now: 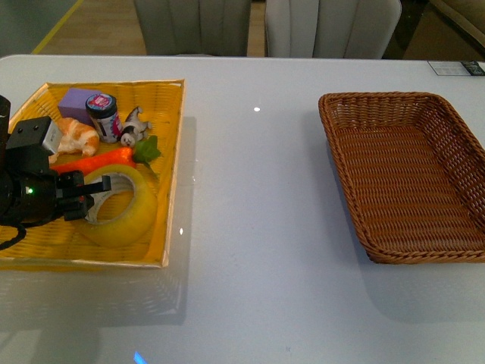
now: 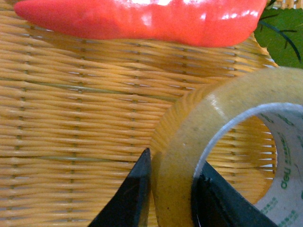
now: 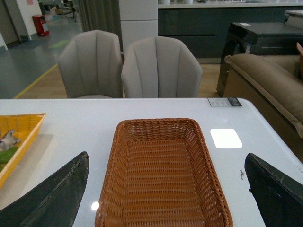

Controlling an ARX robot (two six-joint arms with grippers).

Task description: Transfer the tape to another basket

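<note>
- The tape [image 1: 125, 205] sits in the near part of the yellow woven basket [image 1: 176, 152] on the left of the table [image 1: 258, 227], just beside a toy carrot [image 1: 95, 161].
- The left end effector [image 1: 95, 199] straddles the roll's wall. In the left wrist view one finger [image 2: 130, 198] presses the outer face and the other [image 2: 213, 198] sits inside the white core. It looks clamped on the tape [image 2: 189, 127].
- The right end effector [image 3: 165, 208] hangs with its fingers spread wide and holds nothing, looking down on the brown wicker basket [image 3: 161, 175].
- Step in hand, as I judge it: the grasp is made, the lift is not yet begun.
- The next move calls for a straight rise clear of the yellow rim and the carrot [image 2: 142, 21]. After that comes a long carry across the bare table to the brown wicker basket [image 1: 402, 174], well apart on the right.
- The pinch on one wall may let the roll swing.
</note>
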